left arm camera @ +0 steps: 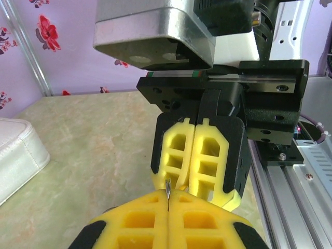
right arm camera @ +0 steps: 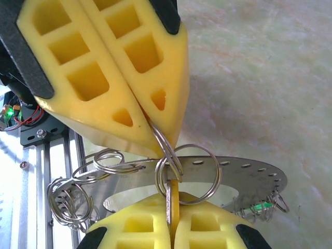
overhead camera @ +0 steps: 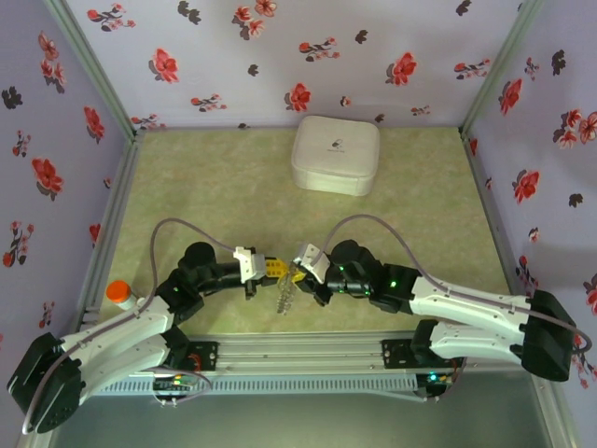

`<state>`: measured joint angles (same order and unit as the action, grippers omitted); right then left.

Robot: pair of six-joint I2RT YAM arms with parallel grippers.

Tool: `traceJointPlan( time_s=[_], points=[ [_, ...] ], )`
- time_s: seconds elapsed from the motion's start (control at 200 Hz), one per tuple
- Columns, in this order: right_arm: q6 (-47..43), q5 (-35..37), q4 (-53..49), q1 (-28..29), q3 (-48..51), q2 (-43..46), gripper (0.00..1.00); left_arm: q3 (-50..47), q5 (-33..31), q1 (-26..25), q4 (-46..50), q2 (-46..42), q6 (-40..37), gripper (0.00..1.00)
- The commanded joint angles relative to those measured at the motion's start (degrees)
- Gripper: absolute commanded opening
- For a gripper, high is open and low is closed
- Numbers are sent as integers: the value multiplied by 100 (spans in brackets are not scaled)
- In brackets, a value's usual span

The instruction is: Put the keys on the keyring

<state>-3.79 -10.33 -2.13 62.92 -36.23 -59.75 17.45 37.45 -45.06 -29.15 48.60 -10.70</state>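
Grip: left claw (right arm camera: 158, 139) pinches keyring (right arm camera: 244, 176) | right claw (right arm camera: 172, 228) pinches key (right arm camera: 169, 199)

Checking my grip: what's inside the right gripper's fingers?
Right gripper is shut on a thin metal piece with a yellow sliver beside it, under the split rings. Its pads hide the rest, so whether it's a key is unclear.
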Motion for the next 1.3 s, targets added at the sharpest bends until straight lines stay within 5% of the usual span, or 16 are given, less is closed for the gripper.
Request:
traceJointPlan(
  time_s=[0.0, 0.81, 0.925, 1.295],
  points=[
    [-220, 88, -198, 30, -250, 175, 0, -1, -45, 29, -170, -87, -119, 0],
    [-769, 557, -1298, 93, -824, 611, 0, 1, 181, 10, -98, 158, -32, 0],
    [-833, 584, -1374, 94, -906, 606, 0, -3, 184, 15, -161, 183, -23, 30],
    [-1034, 767, -1665, 105, -1103, 531, 0, 2, -364, 15, -291, -35, -203, 55]
  ],
)
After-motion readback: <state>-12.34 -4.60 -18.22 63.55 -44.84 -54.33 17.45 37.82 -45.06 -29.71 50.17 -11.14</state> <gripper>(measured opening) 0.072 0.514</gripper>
